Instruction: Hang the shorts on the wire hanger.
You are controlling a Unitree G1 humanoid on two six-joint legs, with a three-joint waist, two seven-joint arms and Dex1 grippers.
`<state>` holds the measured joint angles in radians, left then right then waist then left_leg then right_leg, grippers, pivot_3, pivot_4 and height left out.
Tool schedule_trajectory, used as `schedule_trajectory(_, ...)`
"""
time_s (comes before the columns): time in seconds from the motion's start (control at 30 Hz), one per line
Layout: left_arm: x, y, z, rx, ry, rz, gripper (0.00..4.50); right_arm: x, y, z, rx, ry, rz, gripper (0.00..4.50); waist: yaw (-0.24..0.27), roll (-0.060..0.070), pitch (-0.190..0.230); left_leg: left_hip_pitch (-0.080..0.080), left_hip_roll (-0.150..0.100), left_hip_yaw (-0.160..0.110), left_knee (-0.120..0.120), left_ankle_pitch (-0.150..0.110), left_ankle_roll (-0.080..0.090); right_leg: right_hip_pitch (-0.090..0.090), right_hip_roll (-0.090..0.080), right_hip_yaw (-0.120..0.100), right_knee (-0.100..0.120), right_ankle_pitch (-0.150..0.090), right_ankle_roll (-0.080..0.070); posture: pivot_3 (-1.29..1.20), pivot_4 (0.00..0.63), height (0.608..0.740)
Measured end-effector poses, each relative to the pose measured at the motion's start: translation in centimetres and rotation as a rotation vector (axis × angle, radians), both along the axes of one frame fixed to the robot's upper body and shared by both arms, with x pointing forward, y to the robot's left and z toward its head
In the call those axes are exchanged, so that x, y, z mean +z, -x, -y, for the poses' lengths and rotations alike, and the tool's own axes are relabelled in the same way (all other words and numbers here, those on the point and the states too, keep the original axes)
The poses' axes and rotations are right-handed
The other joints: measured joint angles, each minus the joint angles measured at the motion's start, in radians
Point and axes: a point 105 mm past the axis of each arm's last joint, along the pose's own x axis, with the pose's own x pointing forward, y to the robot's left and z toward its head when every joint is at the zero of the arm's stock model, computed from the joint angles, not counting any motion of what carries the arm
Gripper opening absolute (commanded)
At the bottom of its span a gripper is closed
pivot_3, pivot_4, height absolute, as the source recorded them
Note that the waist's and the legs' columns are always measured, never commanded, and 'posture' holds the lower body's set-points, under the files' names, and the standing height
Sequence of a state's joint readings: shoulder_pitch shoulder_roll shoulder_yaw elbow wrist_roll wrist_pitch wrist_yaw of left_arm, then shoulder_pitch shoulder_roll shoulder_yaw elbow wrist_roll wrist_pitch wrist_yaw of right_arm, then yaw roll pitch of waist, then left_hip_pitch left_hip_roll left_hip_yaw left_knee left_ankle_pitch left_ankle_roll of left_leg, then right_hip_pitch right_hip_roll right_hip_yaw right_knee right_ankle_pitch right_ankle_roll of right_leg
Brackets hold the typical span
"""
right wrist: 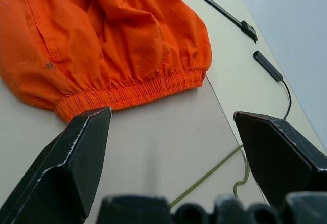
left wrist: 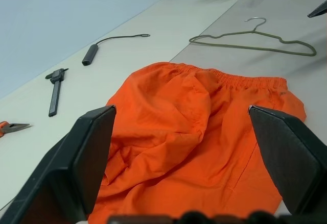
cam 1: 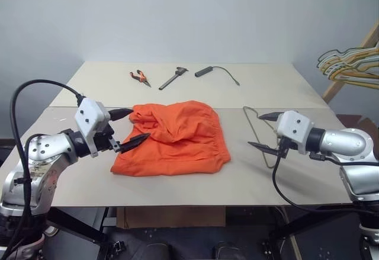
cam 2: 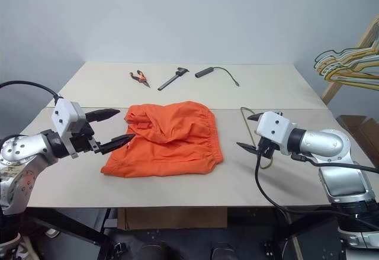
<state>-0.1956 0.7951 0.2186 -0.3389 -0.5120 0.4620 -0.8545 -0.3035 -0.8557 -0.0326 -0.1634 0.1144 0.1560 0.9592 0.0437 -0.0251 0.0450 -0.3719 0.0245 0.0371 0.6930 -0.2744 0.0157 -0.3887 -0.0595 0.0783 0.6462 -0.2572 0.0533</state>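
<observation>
The bright orange shorts [cam 1: 174,137] lie crumpled in the middle of the table, with the gathered waistband [right wrist: 138,92] facing the right side. My left gripper [cam 1: 140,124] hovers open at the shorts' left edge, one fingertip on each side of the fabric's corner and nothing held. The thin wire hanger [cam 1: 254,125] lies flat on the table to the right of the shorts, its hook [left wrist: 254,20] pointing toward the right side. My right gripper [cam 1: 255,131] stands open just above the hanger's wire, empty.
At the back of the table lie orange-handled pliers [cam 1: 140,77], a black caliper [cam 1: 173,78] and a black cable with a cylindrical plug [cam 1: 204,71]. A bunch of yellow, green and white hangers [cam 1: 349,64] hangs off to the right. The table's front edge [cam 1: 195,205] is close.
</observation>
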Motion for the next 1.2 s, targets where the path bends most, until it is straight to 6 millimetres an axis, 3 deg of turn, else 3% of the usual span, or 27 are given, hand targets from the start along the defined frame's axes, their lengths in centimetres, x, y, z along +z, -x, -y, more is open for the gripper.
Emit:
schedule_trajectory(0.43, 0.2, -0.3, 0.0, 0.023, 0.005, 0.012, 4.50, -0.2, -0.2, 0.1, -0.007, 0.013, 0.000, 4.46, 0.000, 0.000, 0.000, 0.000, 0.000, 0.000, 0.000, 0.000, 0.000, 0.000, 0.000, 0.000, 0.000, 0.000, 0.000, 0.13, 0.000, 0.740)
schedule_trajectory(0.67, -1.1, 0.0, -0.3, 0.016, -0.069, -0.031, 4.50, 0.2, -0.6, -0.3, 0.025, 0.048, 0.042, 4.46, -0.006, 0.000, 0.000, 0.000, 0.001, 0.001, 0.000, 0.000, 0.000, 0.000, 0.000, 0.000, 0.000, 0.000, 0.000, 0.08, 0.000, 0.740)
schedule_trajectory(0.83, -2.0, 0.1, -0.3, -0.003, -0.101, -0.068, 4.50, -1.1, -0.6, -2.2, 0.136, 0.176, 0.082, 4.46, -0.013, 0.000, 0.000, 0.000, 0.002, 0.001, 0.000, 0.000, 0.000, -0.001, 0.001, -0.001, 0.000, 0.000, -0.001, 0.06, 0.000, 0.740)
schedule_trajectory(1.0, -3.9, 0.4, -1.1, -0.013, -0.209, -0.129, 4.50, -2.5, 0.8, -5.0, 0.295, 0.211, 0.071, 4.46, -0.026, 0.000, 0.000, -0.001, 0.002, 0.001, 0.000, 0.000, 0.000, -0.001, 0.001, -0.002, -0.001, -0.001, -0.001, 0.06, 0.000, 0.740)
schedule_trajectory(1.2, -5.2, 1.3, -2.4, -0.046, -0.342, -0.174, 4.50, -5.8, 1.2, -7.3, 0.465, 0.421, 0.124, 4.46, -0.041, 0.000, 0.000, 0.000, 0.004, 0.002, 0.000, 0.000, 0.000, -0.001, 0.001, -0.003, 0.000, -0.001, -0.003, 0.07, 0.000, 0.740)
